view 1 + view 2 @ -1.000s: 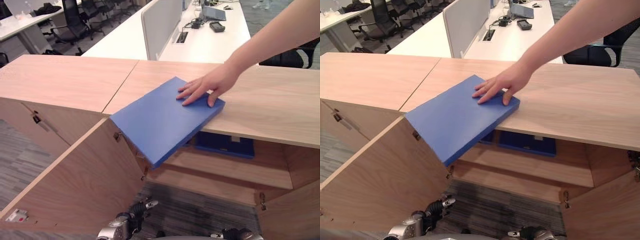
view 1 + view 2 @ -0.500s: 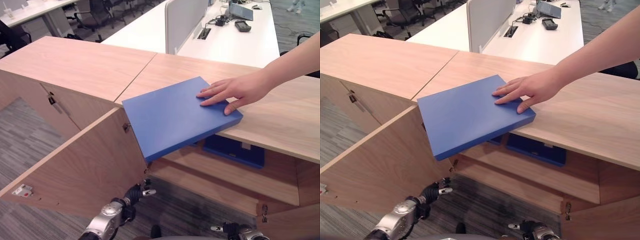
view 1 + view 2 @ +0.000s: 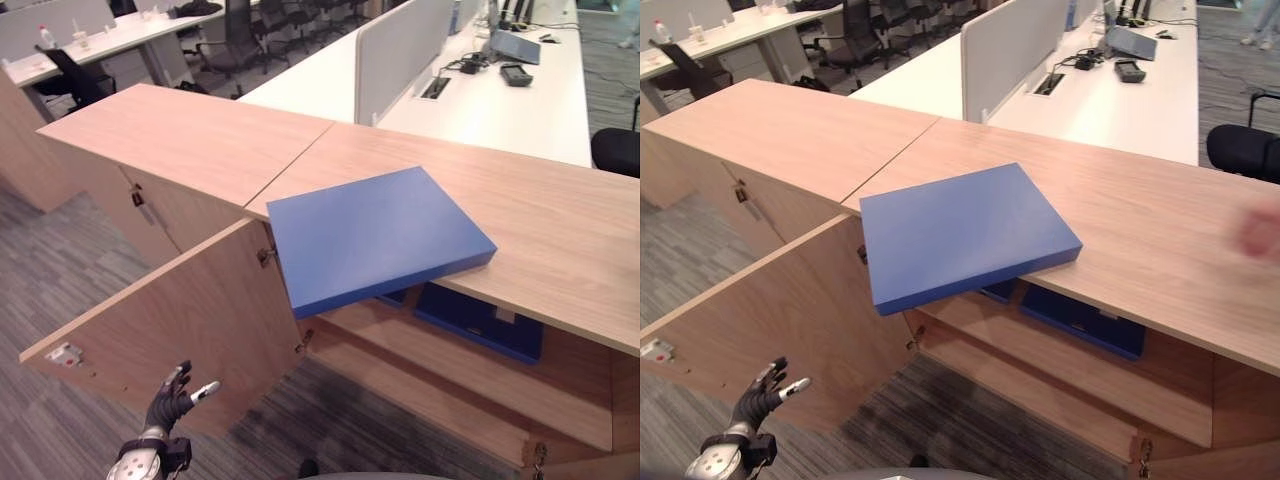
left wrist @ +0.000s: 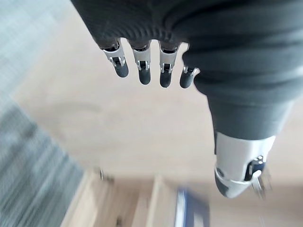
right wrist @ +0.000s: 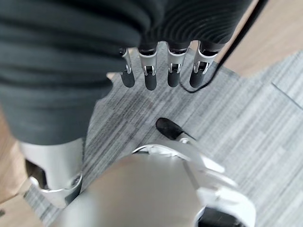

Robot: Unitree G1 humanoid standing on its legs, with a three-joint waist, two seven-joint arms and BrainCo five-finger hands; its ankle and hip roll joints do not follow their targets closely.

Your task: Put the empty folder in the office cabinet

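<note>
Left hand (image 3: 172, 393) sits at 7 o'clock in the head views, low in front of the open cabinet door (image 3: 180, 330), fingers spread and relaxed, holding nothing and touching nothing. In its wrist view the fingers (image 4: 144, 66) extend straight, thumb apart, with the wood door surface beyond them.

Right hand (image 5: 161, 71) appears in its own wrist view with fingers straight and parted over grey carpet (image 5: 265, 123), empty.

Blue folder (image 3: 375, 235) lies flat on the cabinet top (image 3: 560, 225), up and toward 1 o'clock from the left hand and well apart from it. Its near left corner overhangs the front edge of the top, above the open compartment. The door hinges sit just beside that overhanging corner.

Inside the cabinet (image 3: 450, 370), a second blue binder (image 3: 480, 318) rests on the shelf below the top, at 4 o'clock from the folder.

A blurred hand of a person (image 3: 1262, 230) shows at 3 o'clock in the right eye view, above the cabinet top and clear of the folder.

White desks (image 3: 500, 100) with a divider panel (image 3: 400, 50) stand behind the cabinet at 12 o'clock.
</note>
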